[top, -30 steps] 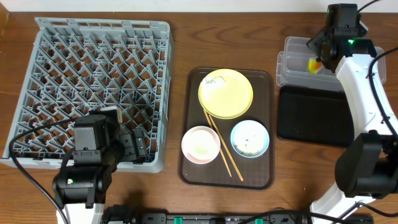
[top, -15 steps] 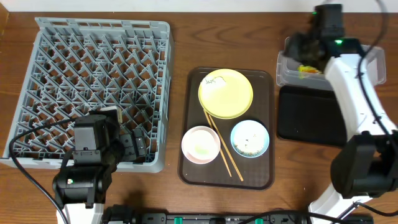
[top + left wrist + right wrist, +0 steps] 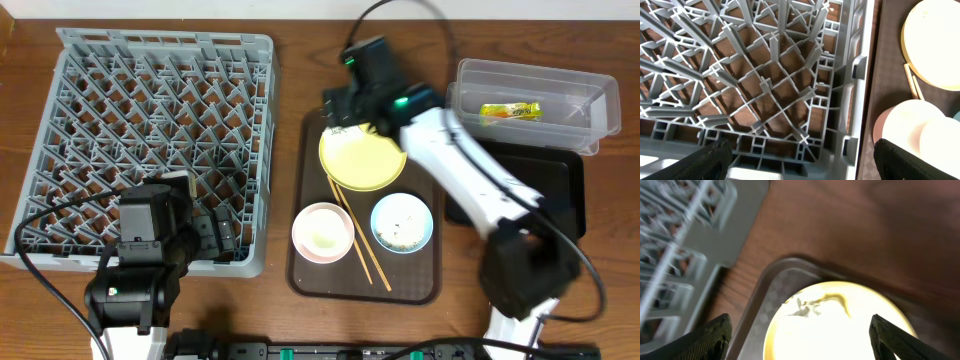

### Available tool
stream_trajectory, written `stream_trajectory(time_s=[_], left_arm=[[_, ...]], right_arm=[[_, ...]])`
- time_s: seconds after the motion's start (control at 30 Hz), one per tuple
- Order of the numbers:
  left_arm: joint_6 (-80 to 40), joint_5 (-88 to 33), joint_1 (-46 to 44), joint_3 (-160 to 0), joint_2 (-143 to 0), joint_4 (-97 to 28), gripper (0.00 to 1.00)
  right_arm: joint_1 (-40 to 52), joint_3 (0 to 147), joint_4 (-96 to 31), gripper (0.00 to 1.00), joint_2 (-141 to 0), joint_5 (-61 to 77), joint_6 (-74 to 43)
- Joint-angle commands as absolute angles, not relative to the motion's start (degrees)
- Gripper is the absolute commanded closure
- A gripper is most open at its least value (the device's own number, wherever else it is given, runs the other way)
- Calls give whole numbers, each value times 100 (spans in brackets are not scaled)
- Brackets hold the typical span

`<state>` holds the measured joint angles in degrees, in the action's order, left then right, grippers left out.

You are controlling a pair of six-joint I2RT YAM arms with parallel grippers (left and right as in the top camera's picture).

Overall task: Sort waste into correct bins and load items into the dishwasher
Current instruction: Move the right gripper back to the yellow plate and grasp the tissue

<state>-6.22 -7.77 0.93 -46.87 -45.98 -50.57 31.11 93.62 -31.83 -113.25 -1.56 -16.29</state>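
My right gripper [image 3: 343, 112] is open and empty above the far edge of the yellow-green plate [image 3: 365, 160]; in the right wrist view its fingers straddle the plate [image 3: 840, 330], where a crumpled whitish scrap [image 3: 804, 308] lies. The green-and-yellow wrapper [image 3: 510, 112] lies in the clear tub [image 3: 470, 85]. The pink bowl [image 3: 322, 232], the blue bowl [image 3: 402, 222] with crumbs [image 3: 400, 234] and the chopsticks [image 3: 357, 232] sit on the brown tray. My left gripper [image 3: 215, 240] is open and empty over the front right corner of the grey dish rack [image 3: 160, 130]. The white cup is out of view.
The brown serving tray [image 3: 425, 285] lies between the rack and the bins. The flat black tray [image 3: 520, 190] lies in front of the clear tub. In the left wrist view the rack's wall [image 3: 860, 75] stands beside the pink bowl [image 3: 910, 130] and the plate [image 3: 935, 45].
My right arm has swung left from the clear tub to over the plate. The wrapper it held has been let go and lies in the tub. The left arm has not moved.
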Motion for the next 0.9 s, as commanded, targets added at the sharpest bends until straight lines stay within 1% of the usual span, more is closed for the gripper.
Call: stream_trajectory(time_s=[0.0, 0.27, 0.73, 0.87], left_arm=[[-674, -829, 99, -4805, -4598, -5054, 8], [-674, -829, 99, -4794, -4598, -5057, 8], [-674, -829, 99, -4788, -4598, -5054, 8], [-674, -829, 99, -4788, -4598, -5054, 8]], right_arm=[[3354, 9369, -3070, 14, -11837, -777, -1691], [3402, 9369, -2993, 16, -12486, -858, -1846], [3378, 9358, -2954, 26, -12803, -941, -1841], [3378, 9358, -2974, 34, -12860, -939, -1841]])
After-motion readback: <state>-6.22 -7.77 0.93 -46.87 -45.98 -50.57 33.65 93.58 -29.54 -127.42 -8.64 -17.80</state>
